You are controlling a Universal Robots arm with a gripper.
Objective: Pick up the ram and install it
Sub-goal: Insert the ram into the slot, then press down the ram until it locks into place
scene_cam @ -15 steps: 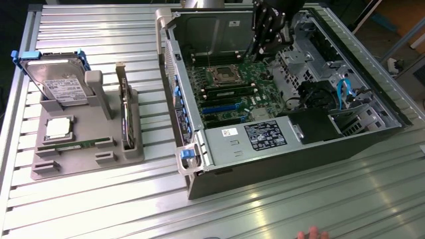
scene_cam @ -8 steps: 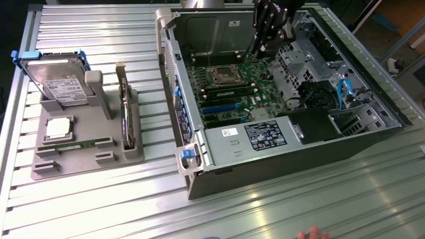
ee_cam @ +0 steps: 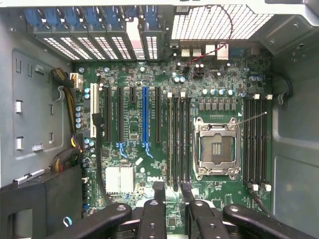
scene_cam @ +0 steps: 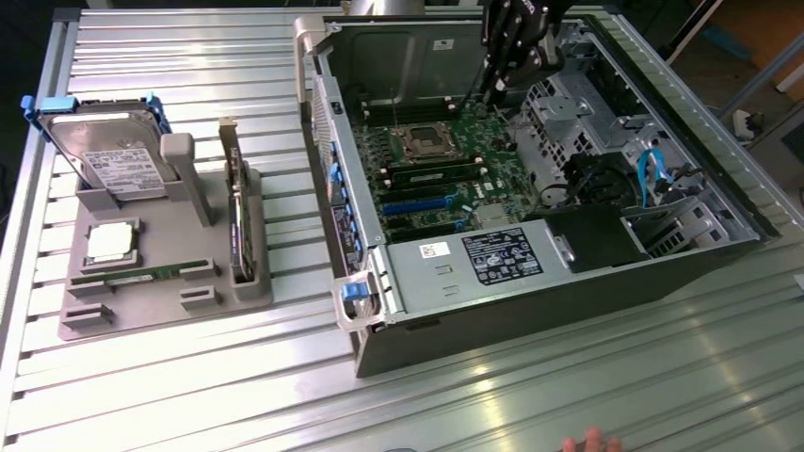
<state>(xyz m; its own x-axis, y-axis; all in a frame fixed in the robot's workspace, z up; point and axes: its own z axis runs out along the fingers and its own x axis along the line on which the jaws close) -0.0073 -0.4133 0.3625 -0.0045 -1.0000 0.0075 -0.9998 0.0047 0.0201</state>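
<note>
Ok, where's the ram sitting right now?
On the exterior view's left, the ram lies in the grey holder tray, just nearer the camera than the square processor chip, beside the upright expansion card.

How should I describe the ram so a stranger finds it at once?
Look at the grey holder on the exterior view's left of the open computer case. The ram sits in it, just nearer the camera than the square silver processor; it alone is a long, thin green strip.
</note>
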